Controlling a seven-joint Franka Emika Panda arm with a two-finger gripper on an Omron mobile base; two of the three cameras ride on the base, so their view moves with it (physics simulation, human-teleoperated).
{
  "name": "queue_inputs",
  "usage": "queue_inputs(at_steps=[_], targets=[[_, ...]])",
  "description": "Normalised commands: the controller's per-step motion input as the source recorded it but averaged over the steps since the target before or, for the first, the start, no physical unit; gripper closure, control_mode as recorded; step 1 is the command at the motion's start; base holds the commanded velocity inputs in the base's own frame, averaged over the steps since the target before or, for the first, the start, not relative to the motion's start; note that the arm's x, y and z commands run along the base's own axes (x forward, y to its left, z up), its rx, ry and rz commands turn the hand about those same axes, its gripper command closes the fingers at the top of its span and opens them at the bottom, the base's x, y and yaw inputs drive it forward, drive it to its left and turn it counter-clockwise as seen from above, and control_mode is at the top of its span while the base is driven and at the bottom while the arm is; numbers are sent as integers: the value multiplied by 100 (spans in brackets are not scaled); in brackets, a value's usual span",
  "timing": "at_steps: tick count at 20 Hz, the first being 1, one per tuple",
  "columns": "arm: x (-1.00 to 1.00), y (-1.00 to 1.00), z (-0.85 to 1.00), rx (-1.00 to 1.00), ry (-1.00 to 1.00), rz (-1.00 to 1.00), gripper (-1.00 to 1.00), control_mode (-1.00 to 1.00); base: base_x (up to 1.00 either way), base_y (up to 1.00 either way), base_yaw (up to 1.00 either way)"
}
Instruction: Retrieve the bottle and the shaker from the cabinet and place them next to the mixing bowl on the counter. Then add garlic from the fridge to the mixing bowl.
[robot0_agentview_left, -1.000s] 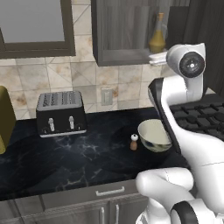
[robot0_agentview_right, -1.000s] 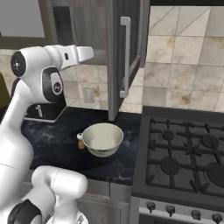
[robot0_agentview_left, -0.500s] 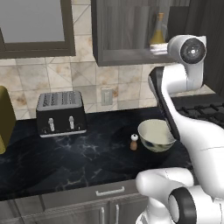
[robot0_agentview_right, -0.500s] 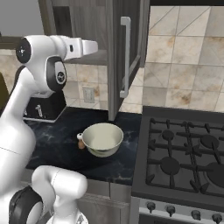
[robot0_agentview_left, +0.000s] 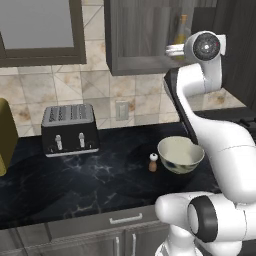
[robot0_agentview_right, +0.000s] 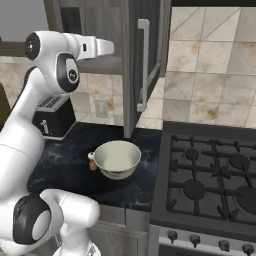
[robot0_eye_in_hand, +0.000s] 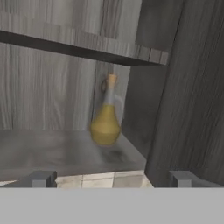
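In the hand view the amber-yellow bottle (robot0_eye_in_hand: 106, 119) stands upright on the cabinet shelf (robot0_eye_in_hand: 52, 151), straight ahead of my gripper (robot0_eye_in_hand: 112, 179). The gripper is open, and the bottle is some way beyond its fingertips (robot0_eye_in_hand: 43, 178). From the left base view the bottle (robot0_agentview_left: 181, 31) shows inside the dark cabinet (robot0_agentview_left: 140, 40), just past my raised hand. The small brown shaker (robot0_agentview_left: 153, 162) stands on the black counter (robot0_agentview_left: 90, 185), close to the left of the mixing bowl (robot0_agentview_left: 180, 154). The bowl (robot0_agentview_right: 118, 158) looks empty. Fridge and garlic are out of view.
The open cabinet door (robot0_agentview_right: 145, 60) with its metal handle hangs just right of my hand. A black toaster (robot0_agentview_left: 69, 129) sits at the back left of the counter. The gas stove (robot0_agentview_right: 210, 175) lies to the right of the bowl.
My arm has lifted, and the hand has risen and pushed forward to the cabinet opening at shelf height. The gripper stays open. Bowl, shaker and bottle have not moved.
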Motion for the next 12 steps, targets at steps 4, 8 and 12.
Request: queue_inputs(at_steps=[4,8,12], targets=[[39,-5,5,0,2,0,-100,-100,0,0,0],[48,-24,0,1,0,-4,-100,-100,0,0,0],[53,-22,0,0,0,-6,-100,-100,0,0,0]])
